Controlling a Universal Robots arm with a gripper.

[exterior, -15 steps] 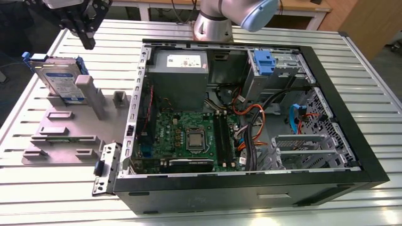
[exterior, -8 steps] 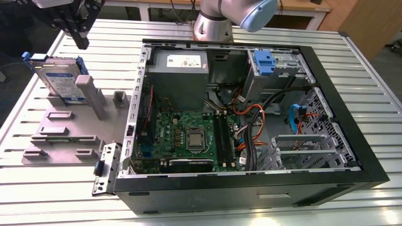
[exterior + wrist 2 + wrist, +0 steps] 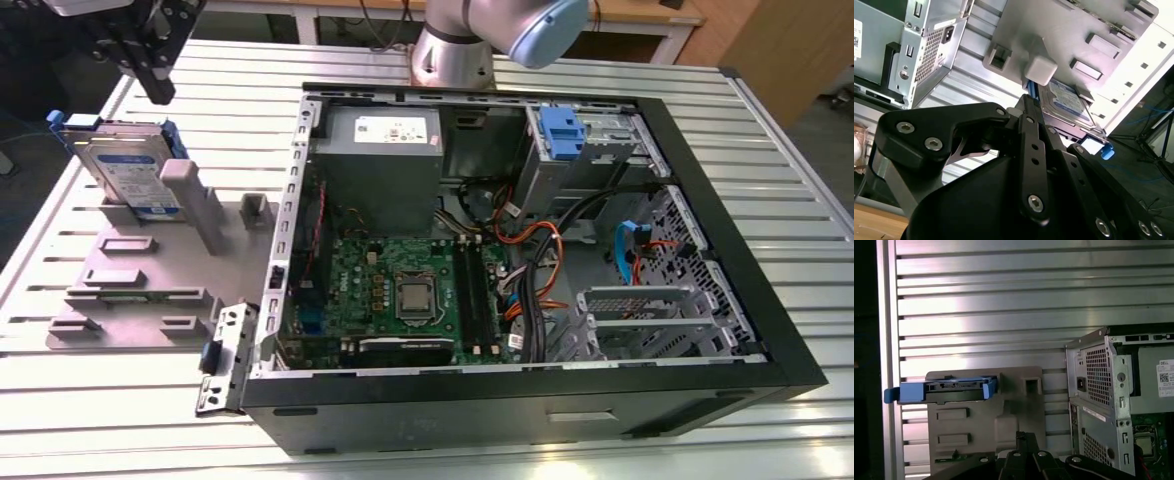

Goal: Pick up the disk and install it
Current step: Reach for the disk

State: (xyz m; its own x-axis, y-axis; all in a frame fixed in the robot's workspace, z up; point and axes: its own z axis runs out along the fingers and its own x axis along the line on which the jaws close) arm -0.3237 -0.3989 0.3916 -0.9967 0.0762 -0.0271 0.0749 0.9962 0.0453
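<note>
The disk, a silver-grey drive with a white-and-blue label and blue side rails, stands on edge in a grey holder at the exterior view's left. My gripper hangs just above and slightly behind it, apart from it and holding nothing. In the first wrist view the disk appears edge-on with its blue rail ends, farther out than the gripper. In the second wrist view the labelled face of the disk lies just past the gripper.
An open computer case lies on the slatted metal table, right of the holder. Inside it are a grey power-supply box, a green board, cables, and a drive bay with a blue latch. The arm's base stands behind the case.
</note>
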